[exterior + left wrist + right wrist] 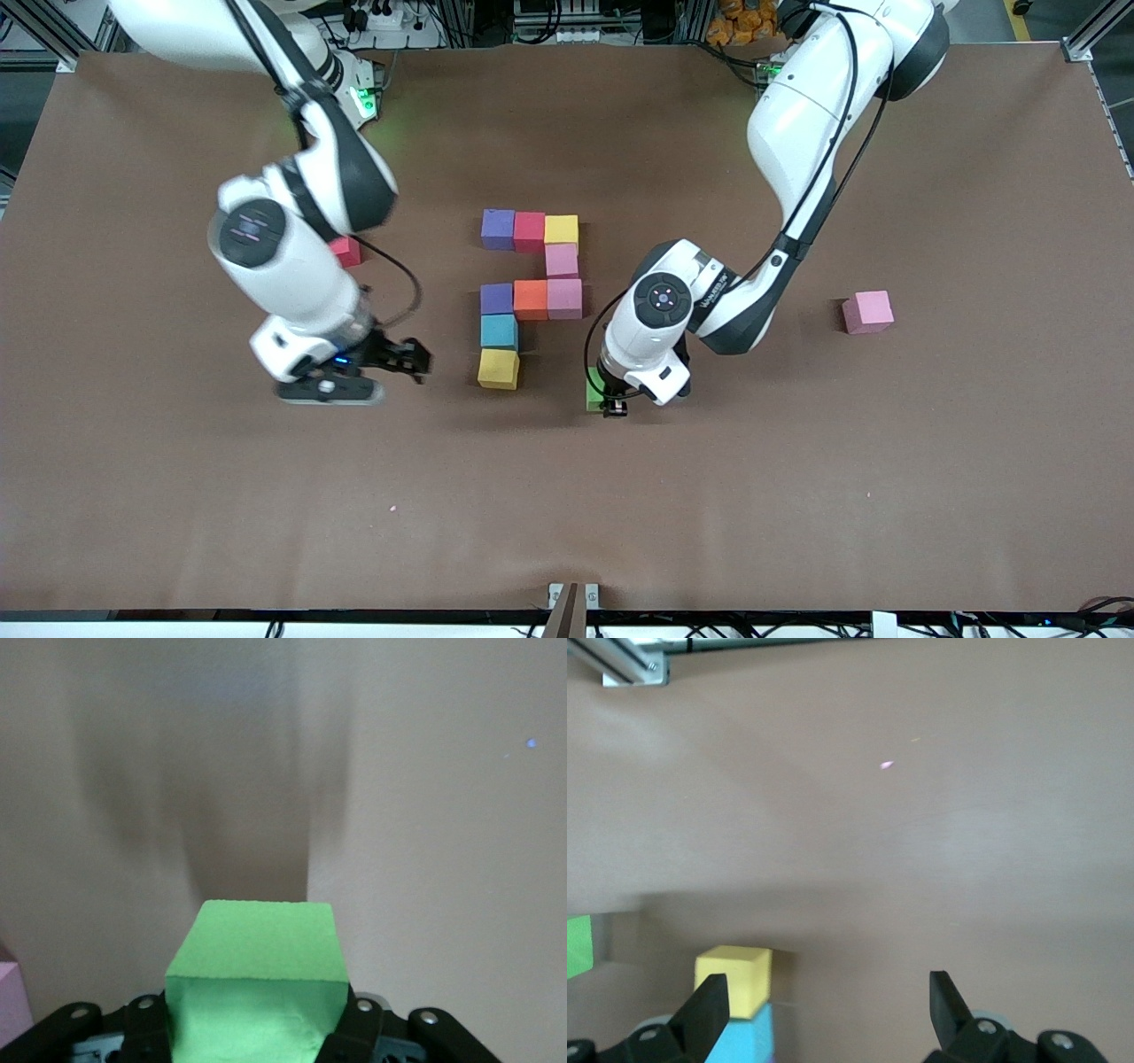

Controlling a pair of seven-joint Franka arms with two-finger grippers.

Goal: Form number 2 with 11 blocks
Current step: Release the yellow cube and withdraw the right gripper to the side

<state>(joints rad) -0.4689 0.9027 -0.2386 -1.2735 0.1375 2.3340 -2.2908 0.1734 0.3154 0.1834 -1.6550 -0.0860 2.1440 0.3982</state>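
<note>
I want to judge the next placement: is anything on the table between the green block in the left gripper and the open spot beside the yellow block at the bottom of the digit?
Nothing visible. The left gripper holds the green block, and only bare table lies between it and the yellow block. The right gripper is open and moving at the yellow block's right-arm side.

Even overhead light falls on the matte brown table cover (797, 496) — soft shadows pool under both white arms. The left wrist view is smeared with blur above the sharp green foam cube (255, 983).
</note>
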